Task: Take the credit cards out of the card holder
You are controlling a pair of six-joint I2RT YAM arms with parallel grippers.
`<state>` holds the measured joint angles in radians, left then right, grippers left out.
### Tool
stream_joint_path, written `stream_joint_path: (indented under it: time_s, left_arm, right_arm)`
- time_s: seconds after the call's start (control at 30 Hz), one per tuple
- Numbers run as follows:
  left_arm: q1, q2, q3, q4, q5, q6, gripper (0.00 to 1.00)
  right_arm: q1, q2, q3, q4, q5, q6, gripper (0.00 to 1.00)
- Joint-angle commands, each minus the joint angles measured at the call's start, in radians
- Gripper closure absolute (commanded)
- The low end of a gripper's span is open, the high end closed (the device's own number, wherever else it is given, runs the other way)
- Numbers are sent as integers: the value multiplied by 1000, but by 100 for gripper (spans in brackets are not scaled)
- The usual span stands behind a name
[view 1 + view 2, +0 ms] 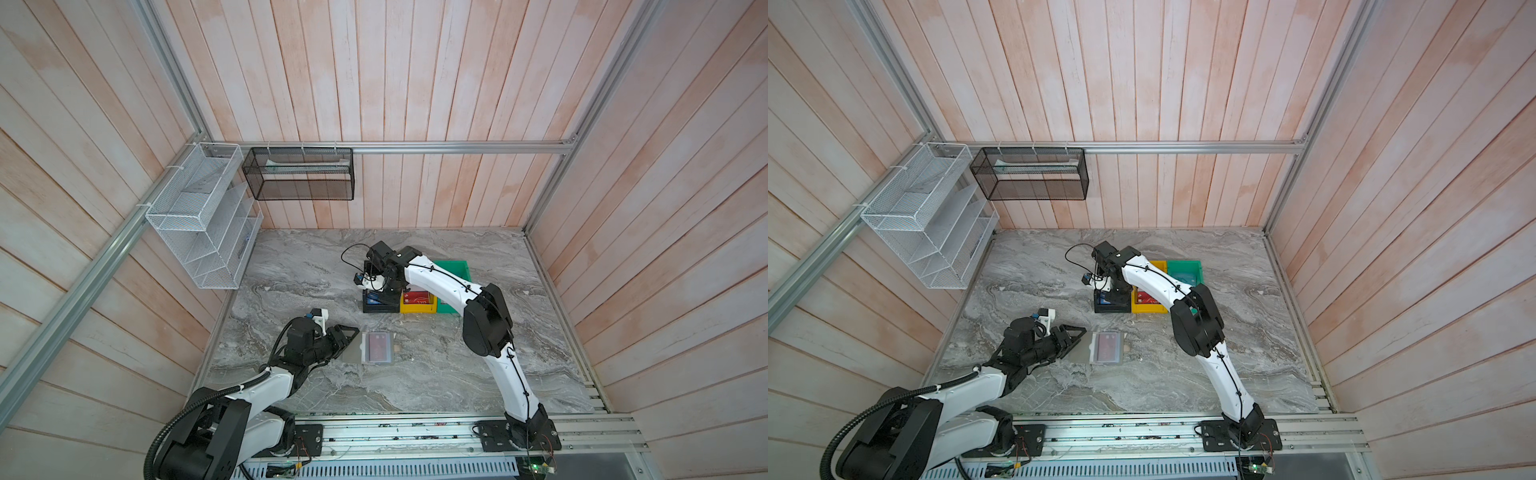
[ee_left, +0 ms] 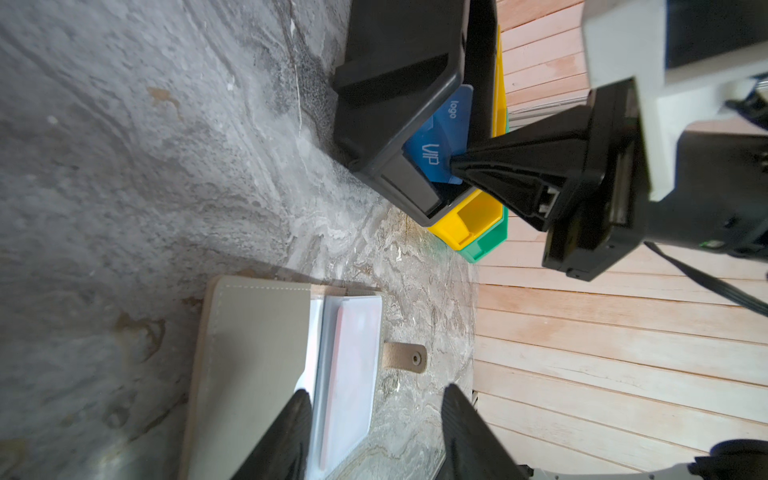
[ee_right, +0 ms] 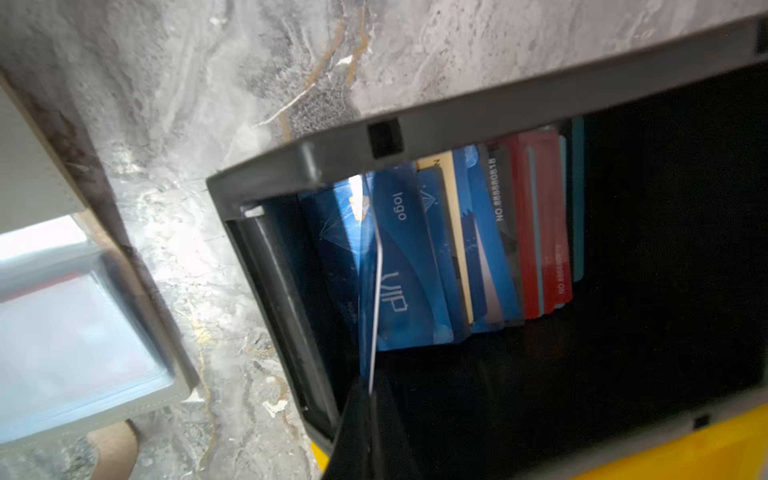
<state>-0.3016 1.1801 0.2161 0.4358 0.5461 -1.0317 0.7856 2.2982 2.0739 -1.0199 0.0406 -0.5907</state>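
Right gripper [image 2: 455, 161]: jaws pressed together on one edge of a thin blue card [image 3: 369, 299]. The card is held on edge inside the black bin [image 2: 399, 62], beside stacked cards [image 3: 540, 232], blue and red, that stand there.

Left gripper [image 2: 376, 390]: jaws spread, nothing pinched. One finger [image 2: 286, 432] overlaps the cover edge of the card holder [image 1: 353, 353]; whether it presses down cannot be told.

Card holder: grey-beige, lying open and flat on the marbled tabletop [image 1: 415, 374]. It is well apart from the black bin, on that bin's near side and toward the robot's left. Its snap tab [image 2: 405, 357] projects from the side away from the left gripper.

Sleeved card [image 1: 378, 347]: reddish, hazed pale by the clear plastic over it. Its long axis runs from the table's near edge toward the far wall, across the holder's opened spread.

Governing relation (judged): with the blue card dropped, the right gripper would have to come back toward the robot and leftward to reach the sleeve. The left gripper is far nearer and is placed to steady the holder. Which sleeve edge is open cannot be told.
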Motion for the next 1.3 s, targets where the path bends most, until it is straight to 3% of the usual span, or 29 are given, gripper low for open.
stream_joint_path:
  time_s: [0.0, 0.23, 0.6, 0.83, 0.9, 1.0, 1.17, 1.27]
  left_arm:
    - [-2, 7, 5, 23, 15, 24, 47]
    - [-2, 10, 5, 28, 16, 27, 47]
    - [-2, 13, -1, 30, 16, 28, 47]
    - [-2, 19, -4, 18, 12, 33, 47]
    - [-2, 27, -5, 1, 7, 40, 47]
    - [-2, 48, -7, -13, 9, 54, 47]
    - [-2, 86, -20, -18, 5, 62, 47]
    - [-4, 103, -23, -32, 2, 69, 47]
  right_arm:
    - [7, -38, -28, -9, 47, -17, 100]
    - [18, -71, -73, 16, 66, -26, 100]
    - [23, -45, -41, 137, 191, -30, 79]
    - [26, -34, 23, 148, 209, 12, 76]
    - [32, -70, 19, 145, 165, 53, 76]
    - [34, -144, -40, 134, -17, 133, 76]
    - [49, -318, -382, 280, -279, 277, 80]
    - [63, -415, -610, 418, -372, 358, 83]
